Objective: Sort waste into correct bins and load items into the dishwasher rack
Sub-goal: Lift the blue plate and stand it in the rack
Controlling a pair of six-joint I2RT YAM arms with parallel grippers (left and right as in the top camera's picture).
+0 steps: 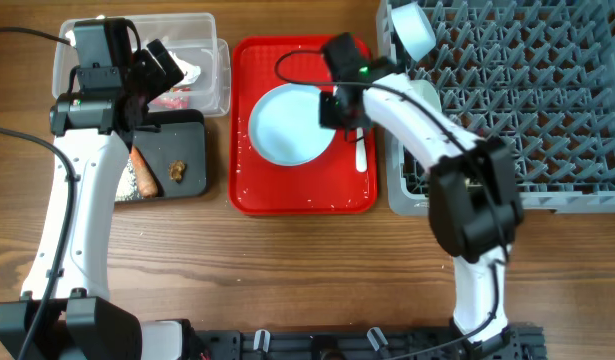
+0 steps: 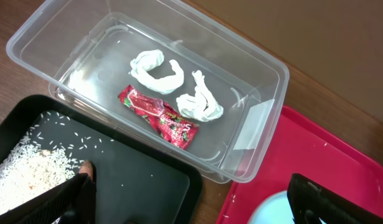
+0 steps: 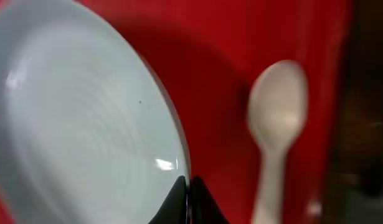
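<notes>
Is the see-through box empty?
Not empty. The clear tub holds crumpled white paper and a red wrapper.

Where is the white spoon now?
In the overhead view the white spoon lies on the red tray, just right of the pale blue plate, toward the grey rack.

overhead: top-down, far | wrists: close, downward | shared: pale blue plate (image 1: 287,125)

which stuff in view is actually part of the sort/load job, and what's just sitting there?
Job: plate (in right claw), spoon, bowl, dishwasher rack, clear tub, black tray, wrapper, crumpled paper, rice, carrot stick, brown lump.
Just there: red tray (under plate and spoon), table.
</notes>
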